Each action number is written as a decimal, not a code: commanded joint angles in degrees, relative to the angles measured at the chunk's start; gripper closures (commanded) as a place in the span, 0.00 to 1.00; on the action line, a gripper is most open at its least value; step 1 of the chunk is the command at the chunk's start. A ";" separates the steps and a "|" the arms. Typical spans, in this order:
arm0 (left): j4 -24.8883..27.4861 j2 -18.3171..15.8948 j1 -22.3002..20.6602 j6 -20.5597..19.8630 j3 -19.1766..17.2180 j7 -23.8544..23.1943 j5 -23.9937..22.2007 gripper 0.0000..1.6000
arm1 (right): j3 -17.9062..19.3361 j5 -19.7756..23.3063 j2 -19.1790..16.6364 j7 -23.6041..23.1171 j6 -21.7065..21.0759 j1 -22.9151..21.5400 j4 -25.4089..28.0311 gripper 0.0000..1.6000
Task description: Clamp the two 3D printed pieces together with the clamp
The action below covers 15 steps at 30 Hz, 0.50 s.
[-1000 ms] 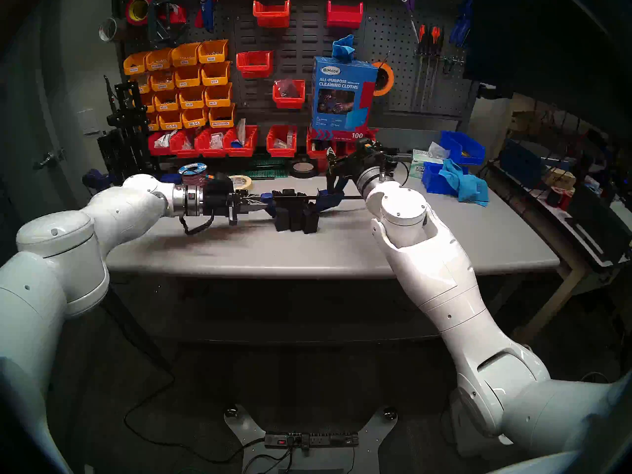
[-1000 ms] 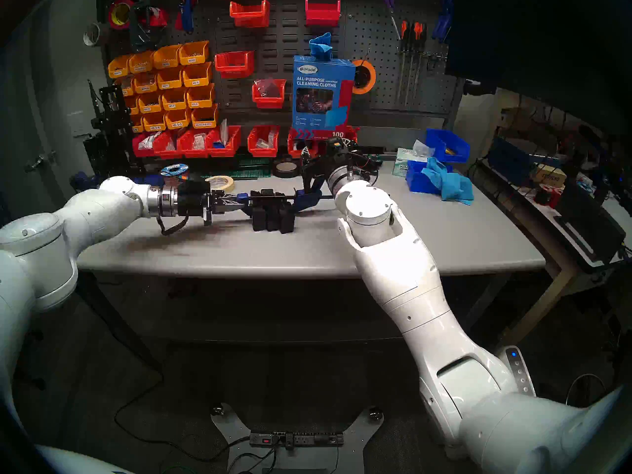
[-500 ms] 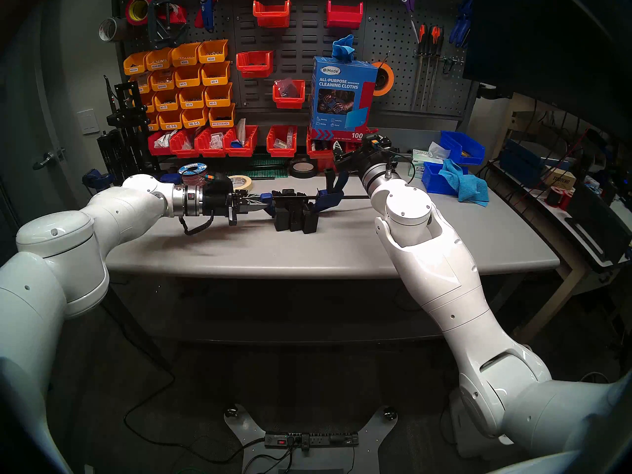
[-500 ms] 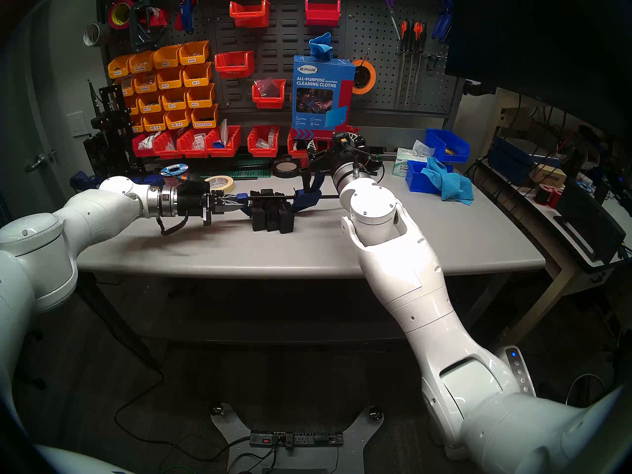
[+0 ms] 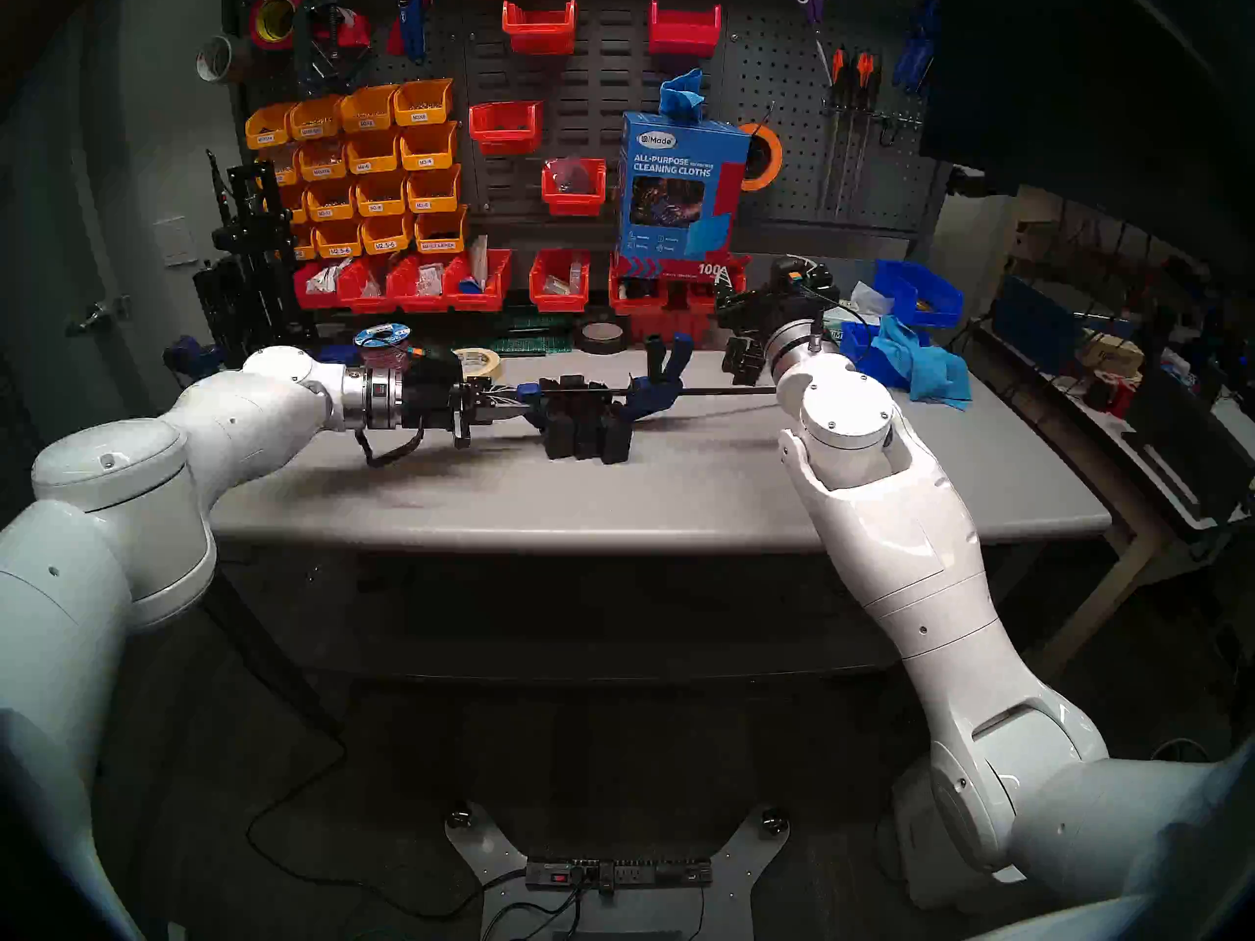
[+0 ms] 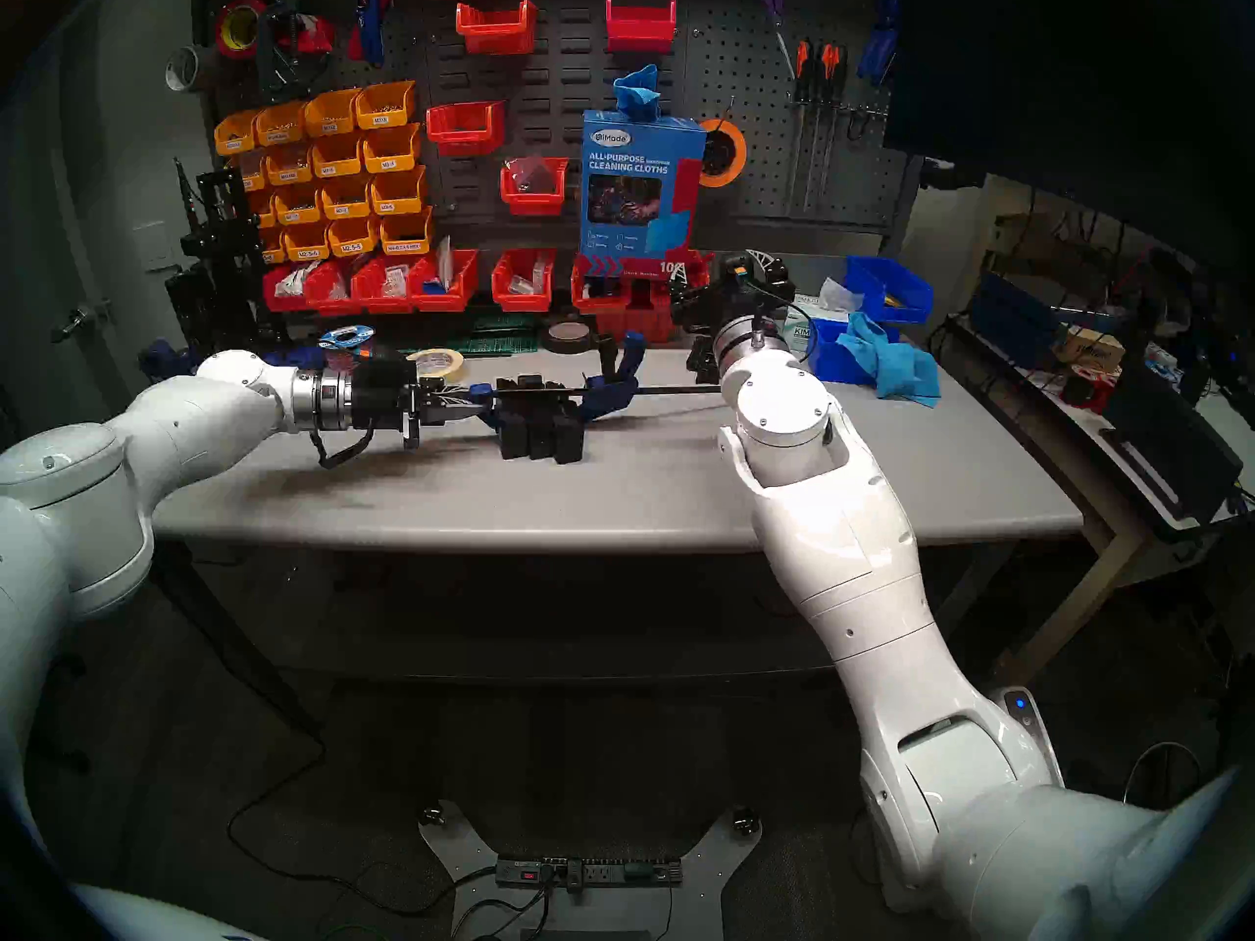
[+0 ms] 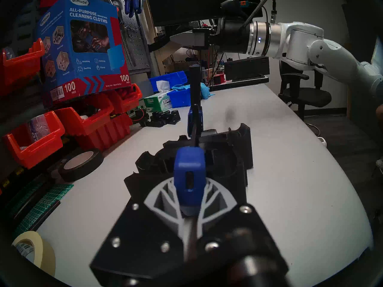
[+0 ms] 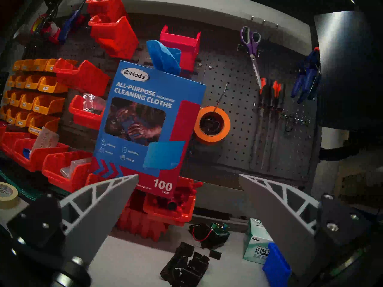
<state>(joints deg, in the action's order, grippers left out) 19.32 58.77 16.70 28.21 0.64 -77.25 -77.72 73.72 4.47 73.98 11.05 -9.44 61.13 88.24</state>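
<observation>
The two black 3D printed pieces (image 5: pixel 587 434) stand side by side mid-table, also in the left wrist view (image 7: pixel 226 156). The clamp (image 5: pixel 652 396) lies over them, its black bar (image 5: pixel 720 391) running right, with one blue jaw on each side of the pieces and the trigger handle (image 5: pixel 669 359) pointing up. My left gripper (image 5: pixel 506 406) is shut on the clamp's blue end jaw (image 7: pixel 189 172). My right gripper (image 5: pixel 726 294) is open and empty, raised behind the bar's right end; its fingers (image 8: pixel 99 207) face the pegboard.
A cluster of small black parts (image 5: pixel 743 362) lies under the right gripper, next to a tissue box (image 8: pixel 257 243). Blue bins (image 5: pixel 917 294) and a blue cloth (image 5: pixel 923 366) are at the back right. Tape rolls (image 5: pixel 479 361) and red bins (image 5: pixel 557 281) line the back.
My right gripper moved up and to the right. The left arm, clamp and pieces have stayed put.
</observation>
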 commanded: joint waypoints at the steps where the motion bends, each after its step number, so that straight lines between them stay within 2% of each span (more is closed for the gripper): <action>1: 0.25 -0.34 -0.95 -0.14 -0.02 -5.27 -0.05 1.00 | 3.26 -1.31 -4.21 1.03 0.39 0.88 1.54 0.00; 15: 0.01 -0.24 -1.01 -0.20 0.04 -5.74 -0.24 1.00 | 5.86 -0.71 -6.14 0.41 -0.21 4.91 4.27 0.00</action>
<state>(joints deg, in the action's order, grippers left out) 19.44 58.63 16.70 28.19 0.64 -77.26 -77.74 78.85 3.46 69.06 12.06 -9.41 65.04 90.40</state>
